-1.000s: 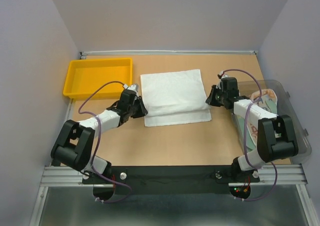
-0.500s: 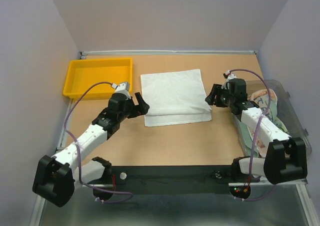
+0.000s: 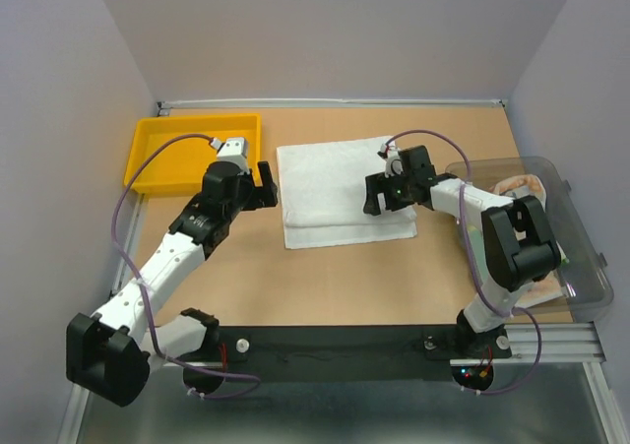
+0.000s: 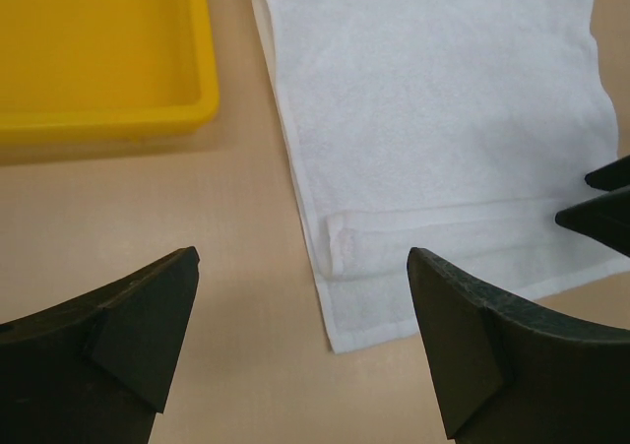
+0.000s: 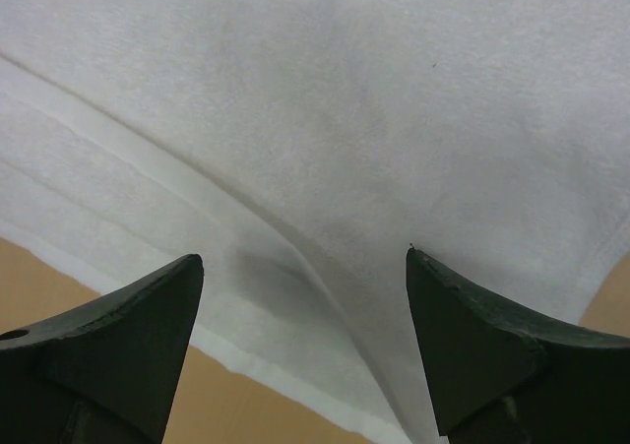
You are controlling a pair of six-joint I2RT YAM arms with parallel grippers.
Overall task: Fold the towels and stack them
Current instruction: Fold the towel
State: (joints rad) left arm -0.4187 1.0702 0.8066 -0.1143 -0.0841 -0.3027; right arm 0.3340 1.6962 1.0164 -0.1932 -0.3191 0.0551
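Top external view gives you the plain white folded towel (image 3: 340,183) lying flat at the middle of the tan worktop (image 3: 335,277), its upper layer stopping short so a strip of the lower layer shows along the near edge. Your left end effector (image 3: 268,186) sits just beside the towel's left edge, jaws spread wide with nothing between them. Your right end effector (image 3: 374,196) is over the towel's near right part, jaws likewise wide apart and holding nothing. You have the shallow yellow plastic tray (image 3: 157,163) at the far left, apart from the towel. At the right edge, the clear plastic bin (image 3: 581,267) holds a pale printed cloth (image 3: 514,186).
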